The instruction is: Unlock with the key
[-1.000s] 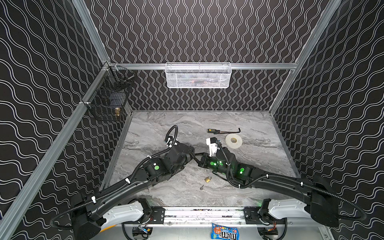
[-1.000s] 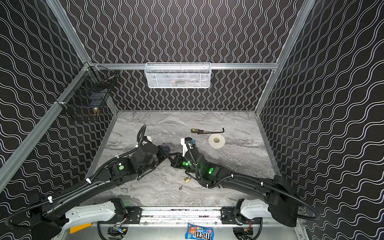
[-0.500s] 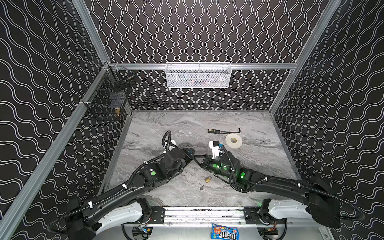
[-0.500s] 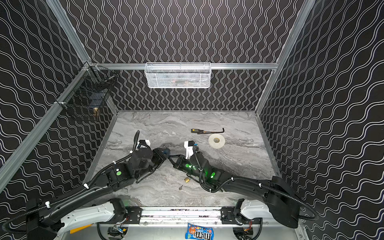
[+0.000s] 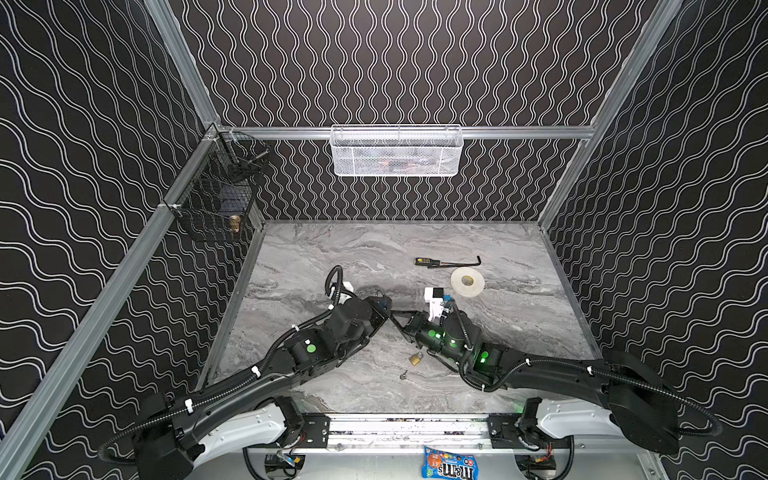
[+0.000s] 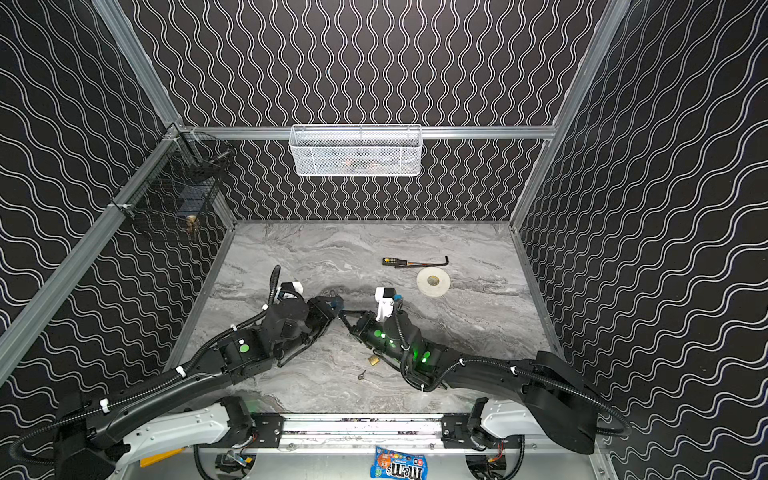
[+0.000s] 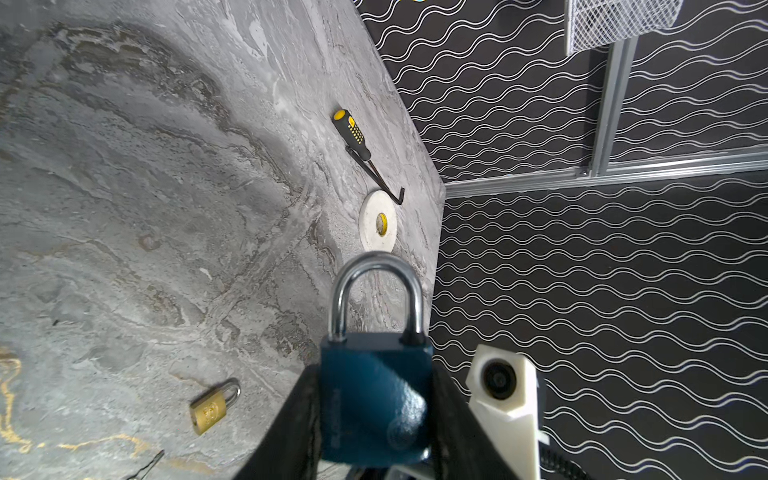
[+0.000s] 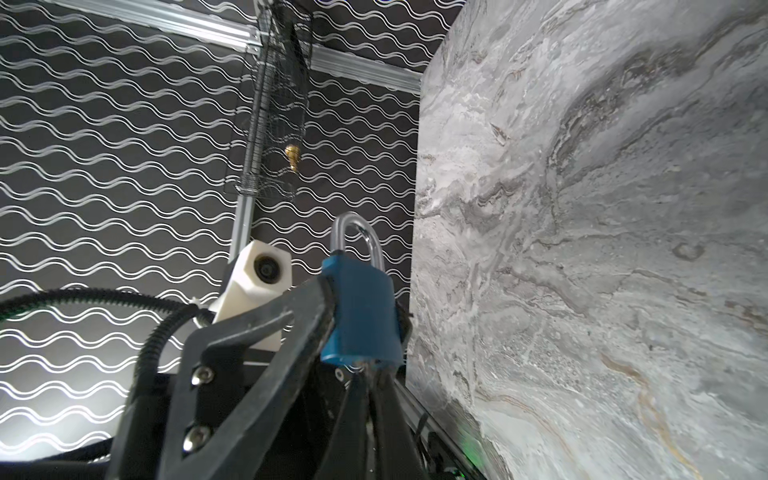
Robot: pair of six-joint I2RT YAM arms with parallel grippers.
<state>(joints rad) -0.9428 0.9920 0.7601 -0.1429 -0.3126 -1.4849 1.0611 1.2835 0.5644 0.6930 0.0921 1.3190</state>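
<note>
A blue padlock (image 7: 370,374) with a steel shackle (image 7: 376,266) is clamped by its sides in my left gripper (image 7: 376,415). Both top views show this grip above the middle of the table, the padlock (image 5: 384,300) (image 6: 336,303) pointing at the right arm. My right gripper (image 8: 365,370) is shut, and its fingertips press against the underside of the padlock (image 8: 361,316). They pinch the key there. Only a silver glint of the key (image 8: 366,365) shows; the rest is hidden. The two grippers, left (image 5: 384,309) and right (image 5: 395,315), meet tip to tip.
A small brass padlock (image 5: 414,358) and a loose small key (image 5: 403,375) lie on the marble table in front of the grippers. A screwdriver (image 5: 426,262), a hex key (image 5: 465,262) and a tape roll (image 5: 467,282) lie further back. A black wire cage (image 5: 216,199) hangs on the left wall, a white basket (image 5: 397,151) on the back wall.
Both arms have sunk and drifted slightly toward the front edge, still joined at the padlock. Neither grip has changed.
</note>
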